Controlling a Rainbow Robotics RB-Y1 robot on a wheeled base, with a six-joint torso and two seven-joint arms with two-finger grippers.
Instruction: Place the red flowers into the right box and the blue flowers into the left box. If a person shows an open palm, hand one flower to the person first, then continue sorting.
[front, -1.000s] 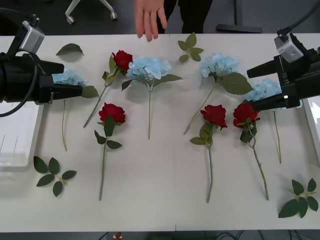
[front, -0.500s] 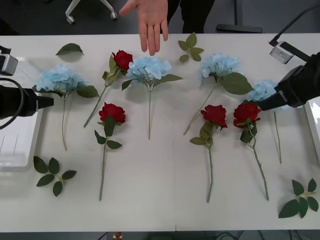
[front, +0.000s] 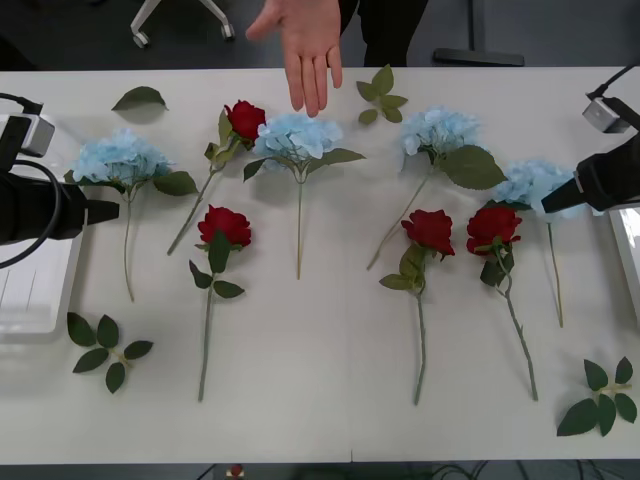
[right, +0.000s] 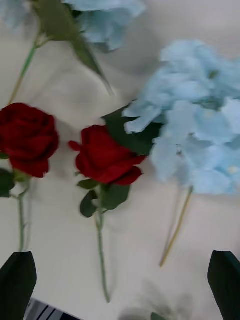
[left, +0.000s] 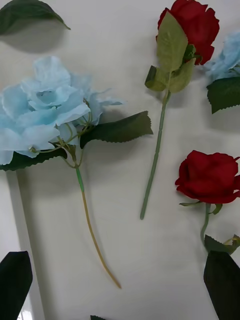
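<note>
While a person's hand (front: 308, 45) reaches palm-open over the far edge of the bench (front: 320, 400), just above the middle blue flower (front: 296, 136), both arms sit back at the sides. At the left edge the left end effector (left: 120, 280) hovers released – its two dark fingers (left: 15, 280) spread at the corners of the left wrist view – above the stem of the leftmost blue flower (front: 120, 160), which lies beside the left box (front: 35, 300). At the right edge the right end effector (right: 120, 285) also hangs released over the rightmost blue flower (front: 535, 183) and the red rose (front: 492, 228) next to it; nothing is held by either.

Four roses lie on the bench: one at the far side (front: 244, 119) beside the middle blue flower, one nearer and left of centre (front: 224, 224), and two close together right of centre – the second of that pair (front: 428, 230) just left of the one under the right arm. A fourth blue flower (front: 436, 130) lies beyond that pair. All stems point toward the robot. A thin edge of the right box (front: 628, 250) shows at the right. Loose leaf sprigs (front: 105, 350) lie at the near corners and far side.
</note>
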